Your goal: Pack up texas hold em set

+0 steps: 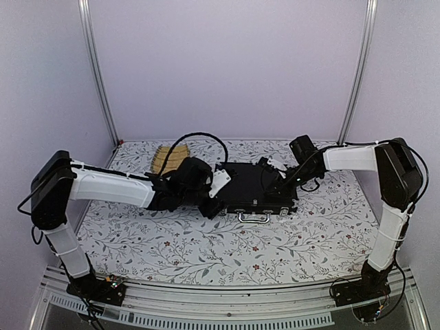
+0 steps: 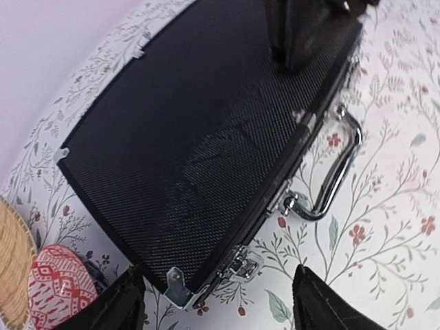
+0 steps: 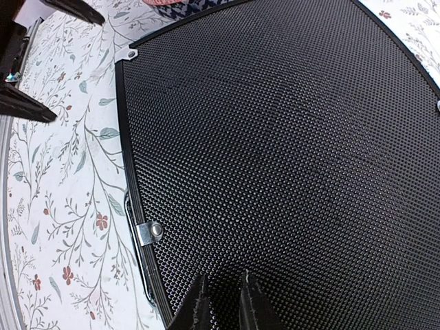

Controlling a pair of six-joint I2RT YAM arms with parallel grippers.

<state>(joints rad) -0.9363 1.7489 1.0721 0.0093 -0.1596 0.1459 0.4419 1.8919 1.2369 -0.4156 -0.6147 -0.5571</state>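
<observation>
The texas hold em set's black briefcase (image 1: 251,184) lies closed on the table, its silver handle (image 1: 253,217) toward the arms. In the left wrist view its textured lid (image 2: 199,130), handle (image 2: 338,172) and a silver latch (image 2: 245,265) show. My left gripper (image 2: 220,302) is open, its fingers (image 2: 124,306) wide apart on either side of the case's near-left corner and latch, holding nothing. My right gripper (image 3: 223,306) is nearly closed, its fingertips (image 3: 199,302) down on the lid (image 3: 275,137) near the front edge, by a silver corner clip (image 3: 150,231).
A pink-red woven ball (image 2: 58,285) and a tan slatted mat (image 1: 167,158) lie left of the case, behind my left arm. The floral cloth (image 1: 227,254) covers the table. Metal frame posts (image 1: 100,75) stand at the back corners.
</observation>
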